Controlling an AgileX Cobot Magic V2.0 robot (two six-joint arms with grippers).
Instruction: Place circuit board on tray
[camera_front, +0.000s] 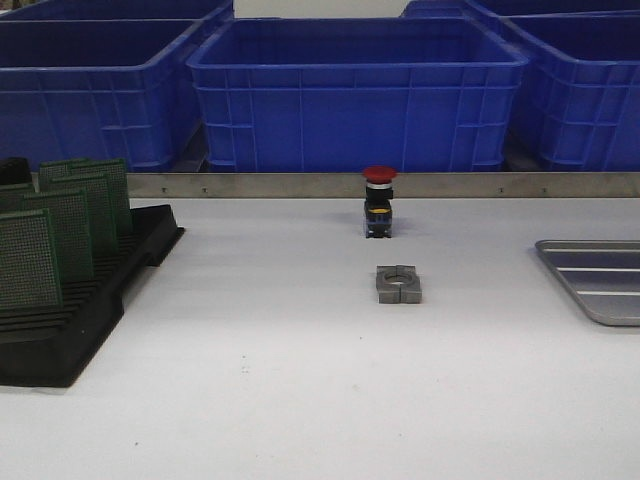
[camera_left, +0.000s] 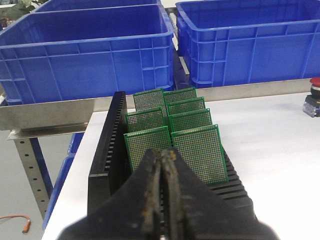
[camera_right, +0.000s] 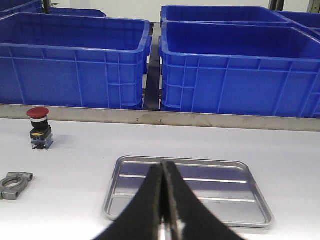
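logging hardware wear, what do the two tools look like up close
Both are black, with two fingers tapering to a narrow tip. The left tool has rough, brownish-yellow grime along the inner edges of its fingers. The right tool looks cleaner, plain matte black, with a bit of bare metal showing low in the seam. No cables or markings visible.

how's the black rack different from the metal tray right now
The rack is black slotted plastic; the tray is shiny silver-grey metal with a ridged bottom. The rack holds upright green circuit boards; the tray holds nothing. In the front view the rack sits at the table's left, the tray at its right edge. Both rest flat on the white table.
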